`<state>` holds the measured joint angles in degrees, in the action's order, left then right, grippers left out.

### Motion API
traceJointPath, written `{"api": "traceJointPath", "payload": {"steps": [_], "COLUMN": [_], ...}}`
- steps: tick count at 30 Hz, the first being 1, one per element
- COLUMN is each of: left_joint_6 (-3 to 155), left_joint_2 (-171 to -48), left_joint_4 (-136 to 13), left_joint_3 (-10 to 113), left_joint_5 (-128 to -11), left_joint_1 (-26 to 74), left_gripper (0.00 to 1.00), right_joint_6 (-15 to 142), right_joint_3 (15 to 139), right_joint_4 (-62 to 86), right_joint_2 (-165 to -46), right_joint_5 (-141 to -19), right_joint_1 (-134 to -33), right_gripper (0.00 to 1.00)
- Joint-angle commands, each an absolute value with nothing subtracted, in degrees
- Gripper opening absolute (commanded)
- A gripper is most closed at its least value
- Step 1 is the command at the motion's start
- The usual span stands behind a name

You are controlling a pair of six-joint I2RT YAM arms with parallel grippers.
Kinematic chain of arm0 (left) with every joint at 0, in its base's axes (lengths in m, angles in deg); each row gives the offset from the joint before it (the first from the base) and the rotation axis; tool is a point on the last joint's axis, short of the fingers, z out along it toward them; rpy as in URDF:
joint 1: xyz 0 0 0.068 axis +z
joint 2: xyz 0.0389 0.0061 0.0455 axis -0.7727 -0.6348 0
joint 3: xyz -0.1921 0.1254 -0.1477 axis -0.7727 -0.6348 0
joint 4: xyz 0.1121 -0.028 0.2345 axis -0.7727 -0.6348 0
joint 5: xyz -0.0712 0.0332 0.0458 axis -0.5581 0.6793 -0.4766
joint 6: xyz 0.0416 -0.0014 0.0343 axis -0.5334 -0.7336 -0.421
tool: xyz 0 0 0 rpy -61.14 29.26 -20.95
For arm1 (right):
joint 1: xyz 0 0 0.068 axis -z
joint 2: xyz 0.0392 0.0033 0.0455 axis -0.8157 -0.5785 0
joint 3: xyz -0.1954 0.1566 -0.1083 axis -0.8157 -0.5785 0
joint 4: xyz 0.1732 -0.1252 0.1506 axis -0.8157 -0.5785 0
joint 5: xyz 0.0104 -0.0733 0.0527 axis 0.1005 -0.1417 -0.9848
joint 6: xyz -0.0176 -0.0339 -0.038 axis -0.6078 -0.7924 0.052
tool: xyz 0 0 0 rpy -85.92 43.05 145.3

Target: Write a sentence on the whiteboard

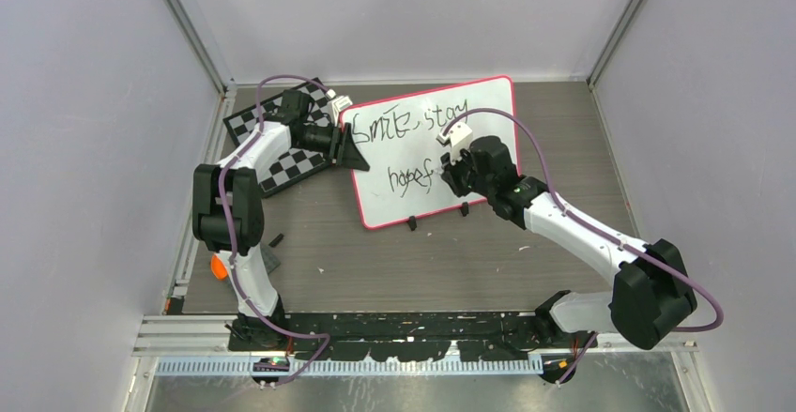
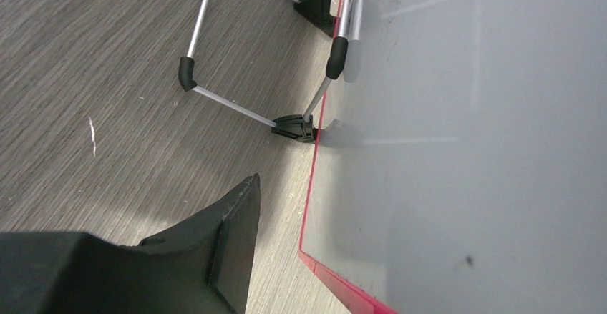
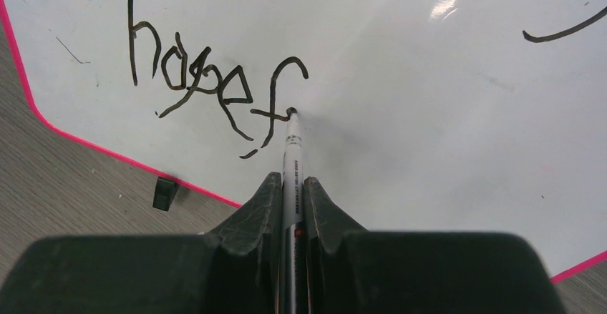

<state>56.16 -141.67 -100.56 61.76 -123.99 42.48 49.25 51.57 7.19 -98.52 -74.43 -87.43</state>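
Note:
The whiteboard [image 1: 385, 201], pink-framed, stands propped at a slant at mid-table. The sentence [image 1: 404, 129] on it reads "Smile, stay" on top and "hopef" [image 3: 187, 78] below. My right gripper [image 1: 452, 175] is shut on a white marker [image 3: 292, 164], whose tip rests on the board just right of the "f". My left gripper [image 1: 355, 147] sits at the board's left edge with its jaws spread. In the left wrist view one black finger [image 2: 240, 221] stands over the table, a strip of wood apart from the pink frame [image 2: 309, 207]. The board hides the other finger.
A black-and-white chessboard [image 1: 291, 163] lies at the back left under the left arm. Two black feet [image 1: 411, 224] stick out from the whiteboard's near edge. Thin metal stand rods [image 2: 229, 106] prop it up from behind. A small orange object [image 1: 218, 267] sits by the left arm's base.

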Motion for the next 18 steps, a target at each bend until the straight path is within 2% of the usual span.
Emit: {"api": "traceJointPath", "payload": {"steps": [1,18], "left_joint_6": [55.1,55.1], "left_joint_2": [-141.9,-141.9], "left_joint_4": [-101.0,-100.6], "left_joint_3": [63.1,63.2], "left_joint_5": [-121.4,-121.3], "left_joint_1": [42.0,42.1], "left_gripper": [0.09,0.09], "right_joint_6": [49.9,48.8], "right_joint_3": [53.5,54.8], "right_joint_4": [7.4,1.4], "right_joint_2": [-98.1,-99.9], "right_joint_5": [-70.8,-73.9], "right_joint_1": [-87.2,-88.0], "right_gripper": [0.0,0.0]}}
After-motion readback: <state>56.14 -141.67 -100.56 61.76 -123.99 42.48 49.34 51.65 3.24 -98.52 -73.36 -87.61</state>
